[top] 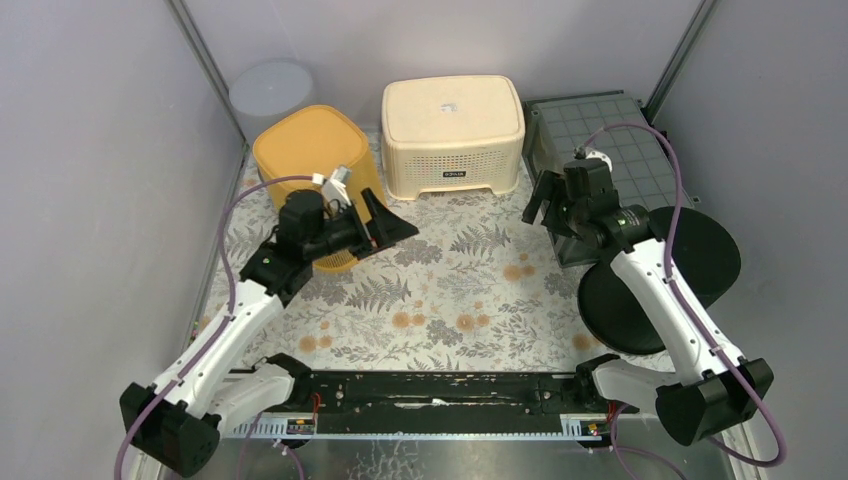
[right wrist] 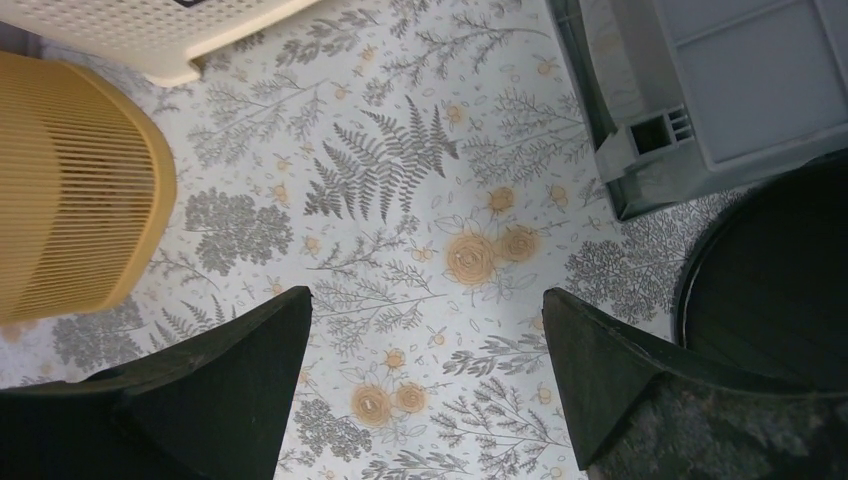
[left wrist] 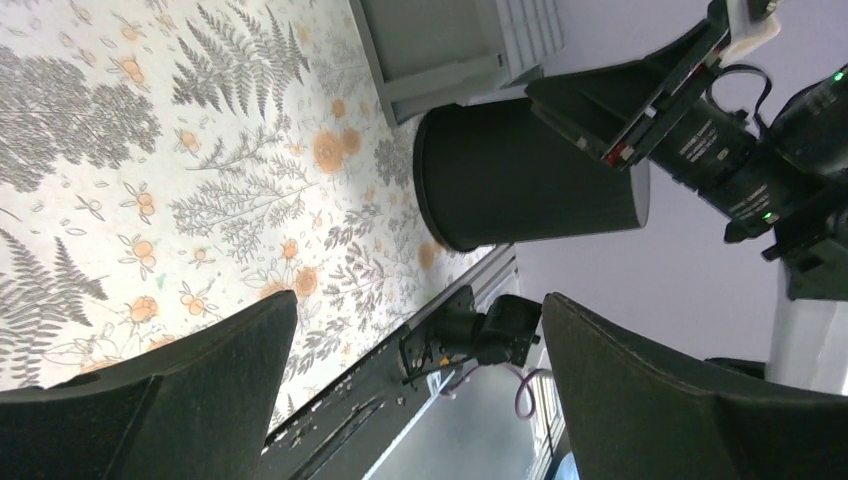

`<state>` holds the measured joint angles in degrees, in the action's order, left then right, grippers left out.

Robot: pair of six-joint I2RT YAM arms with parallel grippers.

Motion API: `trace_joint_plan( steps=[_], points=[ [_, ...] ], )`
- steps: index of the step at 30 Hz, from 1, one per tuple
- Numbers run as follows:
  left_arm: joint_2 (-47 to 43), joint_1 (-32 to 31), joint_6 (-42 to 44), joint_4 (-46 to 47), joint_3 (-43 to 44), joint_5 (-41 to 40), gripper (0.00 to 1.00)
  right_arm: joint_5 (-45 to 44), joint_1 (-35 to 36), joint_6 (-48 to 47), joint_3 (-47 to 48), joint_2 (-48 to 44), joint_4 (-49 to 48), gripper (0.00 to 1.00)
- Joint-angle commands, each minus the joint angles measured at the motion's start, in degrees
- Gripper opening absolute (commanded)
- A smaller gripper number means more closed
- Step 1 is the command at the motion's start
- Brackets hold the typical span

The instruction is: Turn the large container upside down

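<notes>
The large grey container stands at the back right with its gridded underside facing up; one corner of it shows in the right wrist view. My right gripper hovers just off its front left corner, open, with only the floral cloth between the fingers. My left gripper is open and empty beside the yellow basket, pointing right toward the middle. The grey container's edge also appears in the left wrist view.
A yellow slatted basket stands at the back left and a cream basket sits bottom up at the back centre. A black round bin stands beneath the right arm. Walls close in both sides.
</notes>
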<state>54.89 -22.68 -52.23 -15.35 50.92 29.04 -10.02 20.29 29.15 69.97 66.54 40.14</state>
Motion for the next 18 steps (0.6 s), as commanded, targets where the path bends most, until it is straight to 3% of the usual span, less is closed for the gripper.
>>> trace_joint_plan(
  steps=[1,9,18],
  points=[
    [2.94,-6.43,-0.47,4.37,1.56,-6.96,1.0,1.21,-1.35,-1.12,-1.99,0.35,-3.08,0.92],
    [4.33,-11.11,-1.12,5.19,0.9,-10.64,1.0,3.25,-1.75,-0.74,3.38,12.79,-11.79,0.9],
    [3.94,-11.86,-0.22,2.26,0.85,-12.37,1.0,1.08,-6.56,-3.21,15.26,32.78,-12.11,0.9]
  ],
)
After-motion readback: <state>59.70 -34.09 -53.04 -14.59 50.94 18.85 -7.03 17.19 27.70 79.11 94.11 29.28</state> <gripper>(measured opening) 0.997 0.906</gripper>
